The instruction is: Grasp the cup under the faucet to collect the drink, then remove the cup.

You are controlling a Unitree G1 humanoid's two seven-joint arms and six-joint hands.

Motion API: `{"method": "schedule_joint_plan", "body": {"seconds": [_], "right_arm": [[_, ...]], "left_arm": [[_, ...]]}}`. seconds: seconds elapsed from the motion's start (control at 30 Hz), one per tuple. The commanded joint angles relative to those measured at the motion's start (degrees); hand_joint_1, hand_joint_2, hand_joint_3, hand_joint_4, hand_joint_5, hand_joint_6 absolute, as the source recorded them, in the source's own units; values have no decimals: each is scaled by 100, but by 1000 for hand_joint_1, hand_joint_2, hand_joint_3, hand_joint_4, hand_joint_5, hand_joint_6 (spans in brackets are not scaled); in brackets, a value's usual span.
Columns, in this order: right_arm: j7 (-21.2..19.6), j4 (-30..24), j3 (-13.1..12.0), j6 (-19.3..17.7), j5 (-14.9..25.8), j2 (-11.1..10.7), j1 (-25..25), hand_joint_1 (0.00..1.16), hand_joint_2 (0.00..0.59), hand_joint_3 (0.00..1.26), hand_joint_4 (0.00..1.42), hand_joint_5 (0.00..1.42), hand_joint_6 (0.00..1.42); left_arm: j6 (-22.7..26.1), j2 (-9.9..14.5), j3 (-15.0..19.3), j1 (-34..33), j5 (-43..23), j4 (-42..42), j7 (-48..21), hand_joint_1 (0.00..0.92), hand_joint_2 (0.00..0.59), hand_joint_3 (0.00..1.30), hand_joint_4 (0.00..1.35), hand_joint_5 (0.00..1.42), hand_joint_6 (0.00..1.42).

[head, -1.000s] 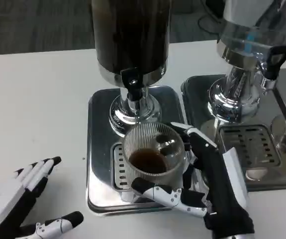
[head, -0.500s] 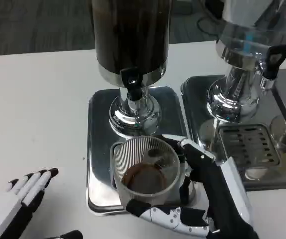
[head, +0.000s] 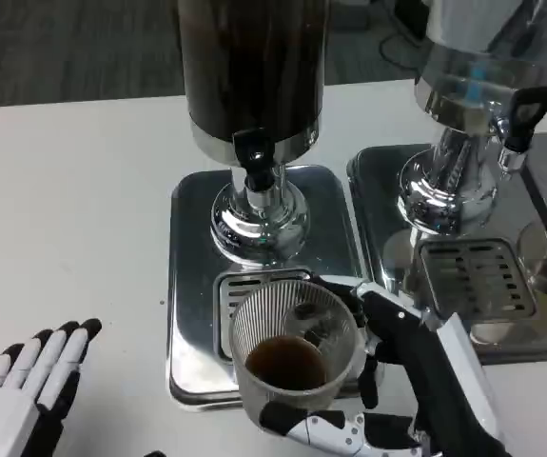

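A clear ribbed cup [head: 295, 345] with dark drink in its bottom is held by my right hand [head: 416, 381], whose fingers wrap its near and right sides. The cup is over the front edge of the steel drip tray [head: 192, 286], below and in front of the black faucet [head: 255, 158] of the dark drink dispenser [head: 251, 67]. At the bottom left corner my left hand [head: 26, 390] hovers over the white table, fingers stretched out and holding nothing.
A second dispenser [head: 473, 105] with its own black tap and drip tray [head: 478, 281] stands to the right, close to my right forearm. Bare white table [head: 64, 209] stretches to the left.
My right hand has drawn the cup toward me, away from under the faucet, uncovering the tray's grille. My left hand has moved back toward the bottom left corner.
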Motion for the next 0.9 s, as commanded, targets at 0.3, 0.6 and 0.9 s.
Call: {"method": "schedule_joint_plan", "body": {"seconds": [0.3,0.6,0.9], "right_arm": [[22,-110,-142,-234,177,49,-45,1031,112,503,602,852,1282],[16,-82,-154,-243,173,83,-62,1022,127,503,610,862,1298],[62,-73,-181,-219,277,72,-39,1021,128,503,610,862,1298]], "left_arm": [[173,-203,-184,53,320,-119,367,0,54,0,0,0,0],[200,-132,-255,-25,291,-96,299,0,56,0,0,0,0],[243,-136,-326,9,272,-160,283,0,69,0,0,0,0]]}}
